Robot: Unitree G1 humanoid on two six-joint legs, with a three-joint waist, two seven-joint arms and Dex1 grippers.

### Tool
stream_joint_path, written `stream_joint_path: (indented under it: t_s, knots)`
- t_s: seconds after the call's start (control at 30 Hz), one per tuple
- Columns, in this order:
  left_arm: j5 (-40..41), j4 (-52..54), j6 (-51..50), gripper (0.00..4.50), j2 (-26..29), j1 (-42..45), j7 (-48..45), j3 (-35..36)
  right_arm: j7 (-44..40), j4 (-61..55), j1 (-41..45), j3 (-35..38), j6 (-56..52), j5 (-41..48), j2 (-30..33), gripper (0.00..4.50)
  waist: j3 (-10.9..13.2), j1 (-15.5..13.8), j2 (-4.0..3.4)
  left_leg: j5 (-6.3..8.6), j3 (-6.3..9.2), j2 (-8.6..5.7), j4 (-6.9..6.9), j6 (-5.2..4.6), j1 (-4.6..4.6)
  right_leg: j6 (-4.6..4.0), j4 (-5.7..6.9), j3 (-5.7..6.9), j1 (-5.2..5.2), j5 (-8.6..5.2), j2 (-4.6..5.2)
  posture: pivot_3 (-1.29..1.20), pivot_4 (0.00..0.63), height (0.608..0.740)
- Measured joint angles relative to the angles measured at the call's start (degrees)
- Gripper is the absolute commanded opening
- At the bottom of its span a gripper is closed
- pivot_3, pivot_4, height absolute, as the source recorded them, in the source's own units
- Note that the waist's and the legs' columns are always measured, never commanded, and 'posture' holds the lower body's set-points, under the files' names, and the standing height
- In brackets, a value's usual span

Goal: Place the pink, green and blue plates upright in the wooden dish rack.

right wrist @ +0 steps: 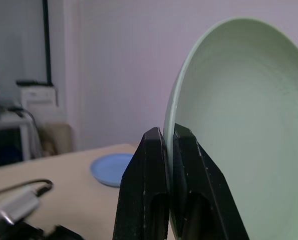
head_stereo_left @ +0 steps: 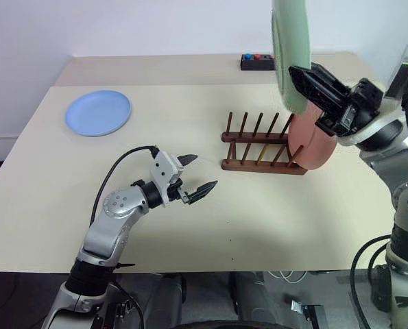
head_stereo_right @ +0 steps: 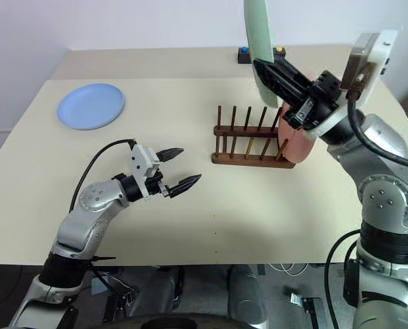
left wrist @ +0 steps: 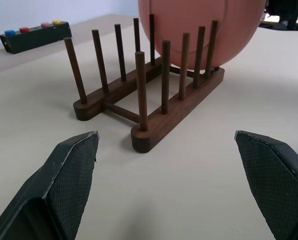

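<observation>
Green plate (head_stereo_left: 289, 55) hangs upright, pinched by the right claw (head_stereo_left: 301, 77) above the wooden rack (head_stereo_left: 262, 147). Left claw (head_stereo_left: 198, 175) gapes wide and empty

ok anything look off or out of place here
Nothing stands out. The pink plate stands upright at the right end of the wooden dish rack, the blue plate lies flat, and the right gripper holds the green plate by its rim.
</observation>
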State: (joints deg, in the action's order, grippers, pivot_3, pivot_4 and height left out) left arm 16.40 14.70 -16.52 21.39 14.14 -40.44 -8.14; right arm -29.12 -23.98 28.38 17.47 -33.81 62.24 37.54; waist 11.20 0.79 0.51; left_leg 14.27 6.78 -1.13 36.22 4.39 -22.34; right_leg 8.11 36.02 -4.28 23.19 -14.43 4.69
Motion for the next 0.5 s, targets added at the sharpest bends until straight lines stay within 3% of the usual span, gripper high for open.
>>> stream_joint_path:
  t_s: [0.23, 0.5]
  knots:
    - [0.0, 0.0, 0.1, 4.5, 0.4, -0.4, -0.1, 0.0, 5.9, 0.9, -2.8, 0.2, -5.1, 6.3, -2.8, 0.06, 0.0, 0.2, -0.01, 0.0, 0.0, 0.01, -0.01, 0.0, 0.0, 0.0, 0.02, 0.0, 0.03, 0.0, -0.02, 0.0, 0.15, 0.74]
    - [-0.3, -1.1, 1.8, 4.5, 0.6, -0.6, -0.6, 0.0, 11.0, 4.3, -3.2, 0.2, -7.2, 7.6, -5.6, 0.06, 0.0, 0.1, -0.01, 0.0, -0.01, 0.0, 0.0, 0.0, -0.01, 0.0, 0.01, 0.0, 0.04, 0.0, -0.02, 0.0, 0.15, 0.74]
